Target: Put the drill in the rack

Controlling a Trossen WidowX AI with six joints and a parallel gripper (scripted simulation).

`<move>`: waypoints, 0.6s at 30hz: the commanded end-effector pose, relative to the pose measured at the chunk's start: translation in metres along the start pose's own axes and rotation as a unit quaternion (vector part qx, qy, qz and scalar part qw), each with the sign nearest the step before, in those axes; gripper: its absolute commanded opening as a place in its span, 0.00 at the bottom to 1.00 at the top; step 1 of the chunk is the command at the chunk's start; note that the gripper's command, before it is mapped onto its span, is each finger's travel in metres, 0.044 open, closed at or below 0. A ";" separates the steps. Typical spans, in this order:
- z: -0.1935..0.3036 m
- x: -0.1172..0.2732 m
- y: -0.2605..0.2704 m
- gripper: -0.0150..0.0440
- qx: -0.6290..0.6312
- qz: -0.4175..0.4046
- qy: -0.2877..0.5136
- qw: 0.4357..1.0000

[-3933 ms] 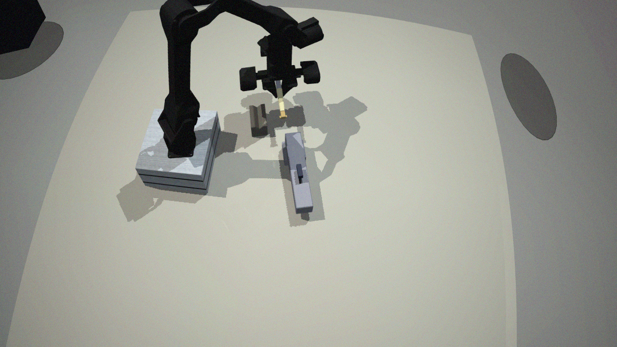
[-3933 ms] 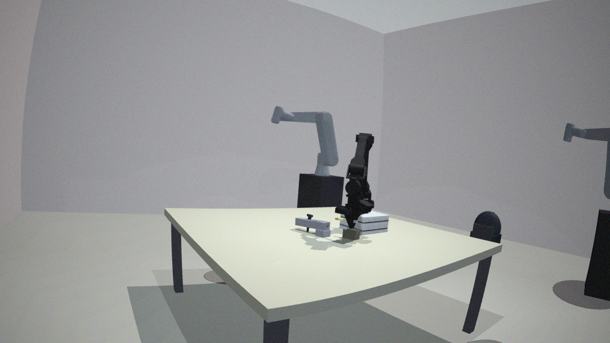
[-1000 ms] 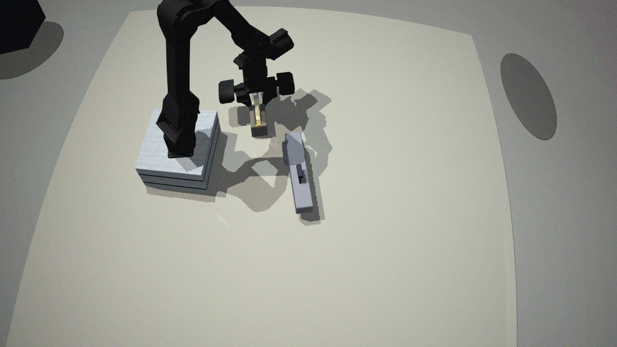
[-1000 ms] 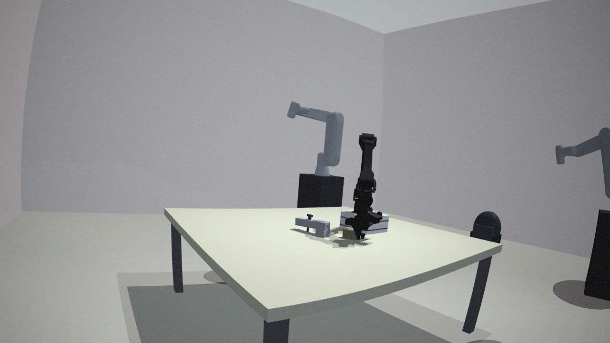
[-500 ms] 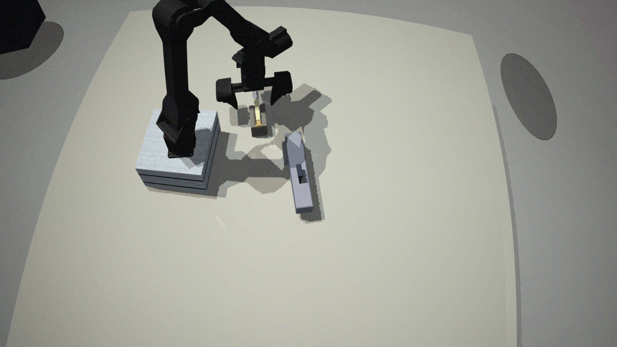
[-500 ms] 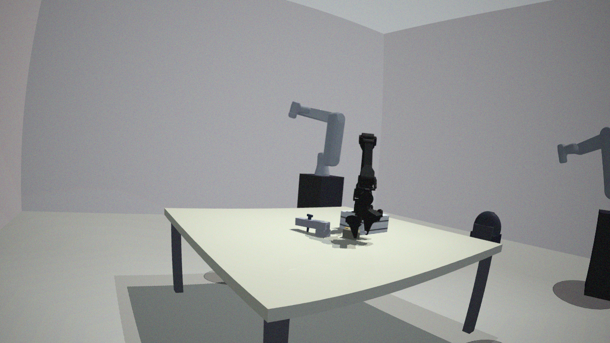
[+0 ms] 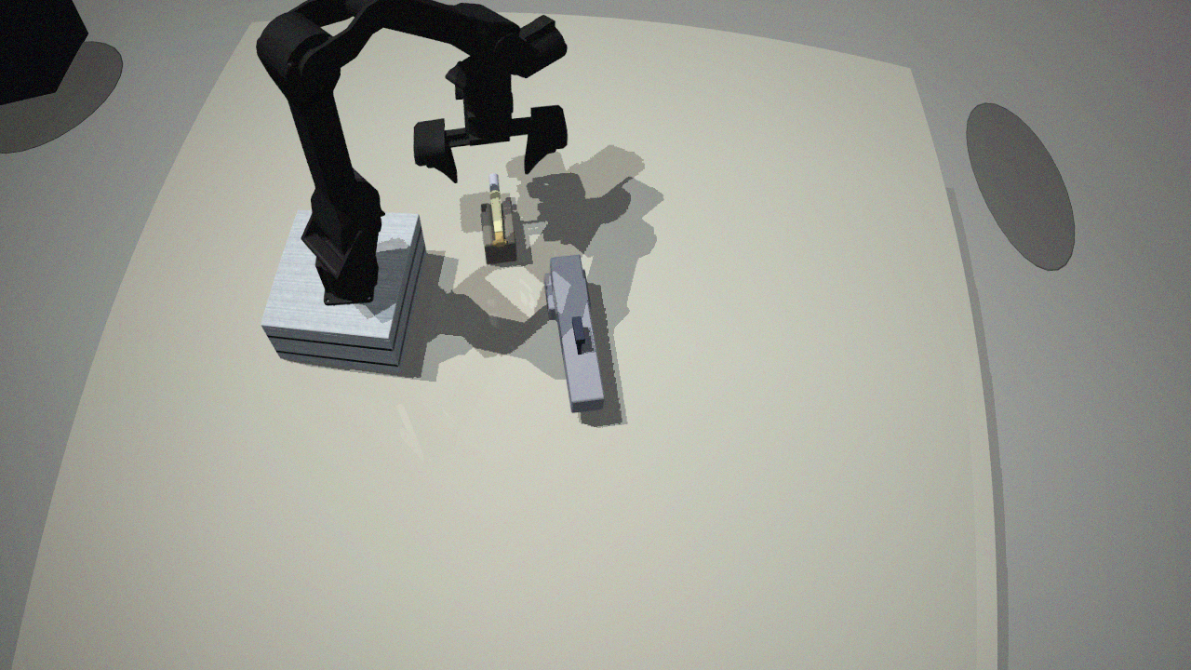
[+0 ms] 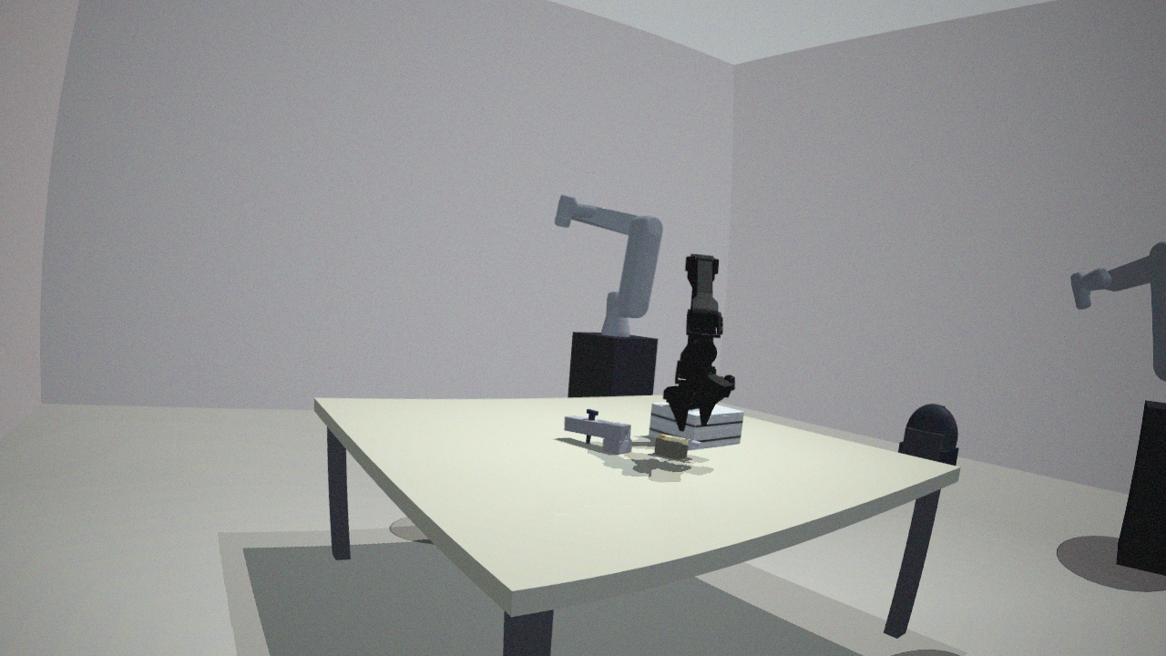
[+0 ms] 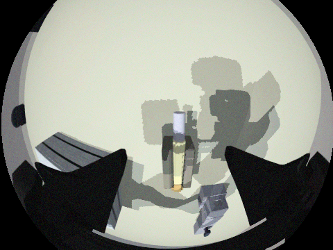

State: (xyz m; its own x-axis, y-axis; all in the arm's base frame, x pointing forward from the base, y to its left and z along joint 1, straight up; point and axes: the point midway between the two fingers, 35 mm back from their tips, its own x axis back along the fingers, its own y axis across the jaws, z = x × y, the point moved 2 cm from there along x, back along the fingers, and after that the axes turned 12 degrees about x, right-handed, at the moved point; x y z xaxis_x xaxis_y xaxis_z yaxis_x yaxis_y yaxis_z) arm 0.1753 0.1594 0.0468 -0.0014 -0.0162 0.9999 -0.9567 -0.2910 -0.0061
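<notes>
The drill, with a pale grey shank, yellow body and orange tip, lies lengthwise in the groove of the dark rack. Its shank sticks out past one end of the rack. My gripper is open and empty above the shank end, its fingers spread to either side of the drill and clear of it. The lavender holder stands beside the rack, with the dark key standing up from its top.
The arm's grey layered base block stands near the rack, on the other side from the holder. All of these stand on the pale table. Other robot arms on black pedestals stand beyond the table.
</notes>
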 end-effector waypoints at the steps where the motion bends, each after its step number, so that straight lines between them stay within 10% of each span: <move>1: 0.000 0.011 -0.003 1.00 -0.002 0.007 0.000 1.000; 10: 0.081 0.036 -0.055 1.00 -0.342 0.119 0.002 0.932; 18: 0.191 0.090 -0.069 1.00 -0.654 0.253 -0.014 0.713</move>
State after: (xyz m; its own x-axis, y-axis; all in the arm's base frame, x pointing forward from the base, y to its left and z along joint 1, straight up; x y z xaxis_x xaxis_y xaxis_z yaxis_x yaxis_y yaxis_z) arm 0.2854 0.0338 0.1103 -0.3775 0.0944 0.9212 -0.5476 0.7794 -0.3043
